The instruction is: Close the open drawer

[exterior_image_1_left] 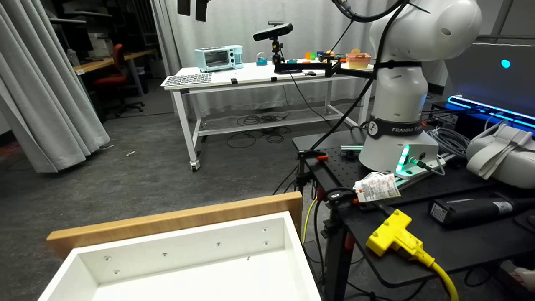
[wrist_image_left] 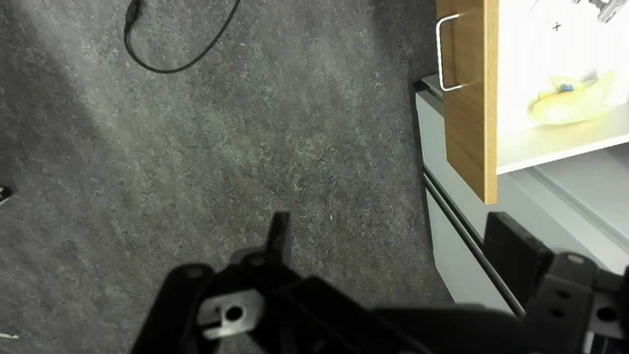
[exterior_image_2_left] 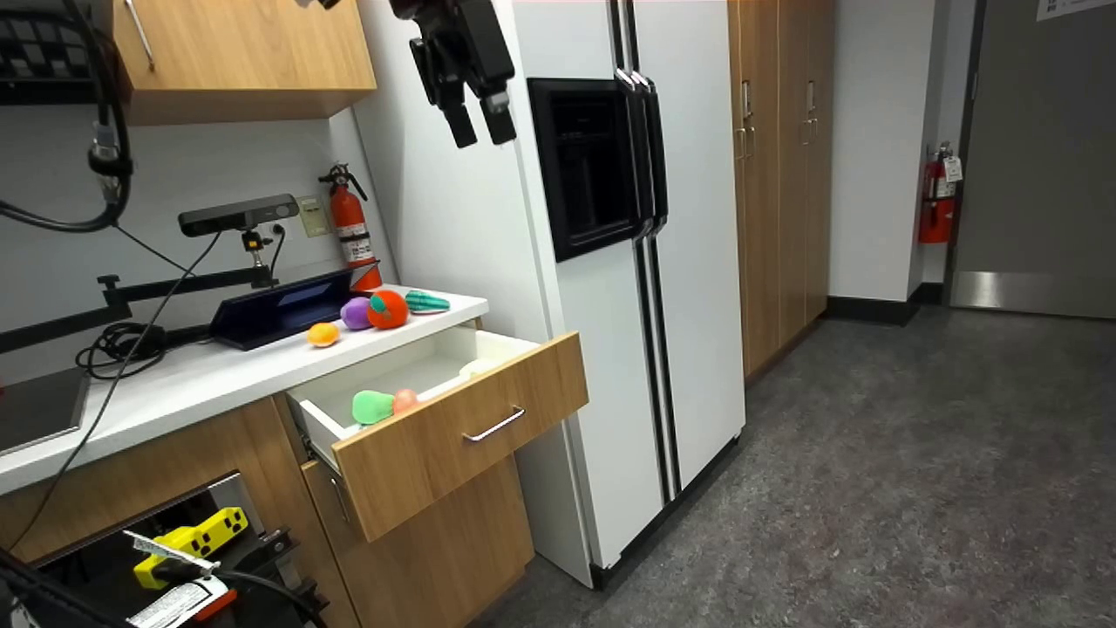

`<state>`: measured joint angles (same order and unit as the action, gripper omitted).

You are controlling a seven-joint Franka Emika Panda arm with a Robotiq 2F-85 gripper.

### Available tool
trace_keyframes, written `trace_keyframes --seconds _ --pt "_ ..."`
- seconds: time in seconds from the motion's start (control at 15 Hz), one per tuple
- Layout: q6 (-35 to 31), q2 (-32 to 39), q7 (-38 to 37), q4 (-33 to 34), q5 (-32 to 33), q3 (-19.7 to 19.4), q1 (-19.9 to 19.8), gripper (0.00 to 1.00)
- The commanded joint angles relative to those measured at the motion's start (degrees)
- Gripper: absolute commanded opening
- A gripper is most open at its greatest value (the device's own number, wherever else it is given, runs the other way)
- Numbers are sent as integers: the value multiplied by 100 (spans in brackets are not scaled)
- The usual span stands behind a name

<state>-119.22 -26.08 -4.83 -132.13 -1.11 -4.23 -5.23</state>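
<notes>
The drawer (exterior_image_1_left: pixel 179 251) stands pulled out. It is a shallow white box with a wooden front, and it also shows in an exterior view (exterior_image_2_left: pixel 436 462) under the white counter. Its metal handle (exterior_image_2_left: pixel 495 425) also shows in the wrist view (wrist_image_left: pixel 439 54). Inside lie a green toy (exterior_image_2_left: pixel 373 407), an orange-pink toy (exterior_image_2_left: pixel 405 401) and a pale yellow toy (wrist_image_left: pixel 570 103). My gripper (exterior_image_2_left: pixel 484 139) is open and empty, high above the drawer and apart from it. In the wrist view its fingers (wrist_image_left: pixel 388 219) are wide apart, and the drawer is at the upper right. My gripper also shows at the top of an exterior view (exterior_image_1_left: pixel 192 12).
The white counter (exterior_image_2_left: pixel 192 384) bears toys, a dark tablet-like object (exterior_image_2_left: pixel 283 307) and a fire extinguisher (exterior_image_2_left: pixel 350 222). A white fridge (exterior_image_2_left: pixel 602 349) stands beside the drawer. The arm's black cart (exterior_image_1_left: pixel 418 251) holds a yellow power splitter (exterior_image_1_left: pixel 395 234). A white table (exterior_image_1_left: pixel 242 77) stands behind.
</notes>
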Motion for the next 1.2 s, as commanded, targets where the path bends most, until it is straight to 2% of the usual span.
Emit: trace_keyframes --seconds 0.0,0.33,0.73,0.8,1.13 --pt "-170 119 132 -163 -56 -41 11 100" --pt "-1095 231 144 -472 86 -15 -37 100" --pt "-738 335 483 -414 172 -57 -9 100" --pt "-1253 489 227 -888 180 123 55 100" --pt "-1039 668 299 -1024 105 176 102 100"
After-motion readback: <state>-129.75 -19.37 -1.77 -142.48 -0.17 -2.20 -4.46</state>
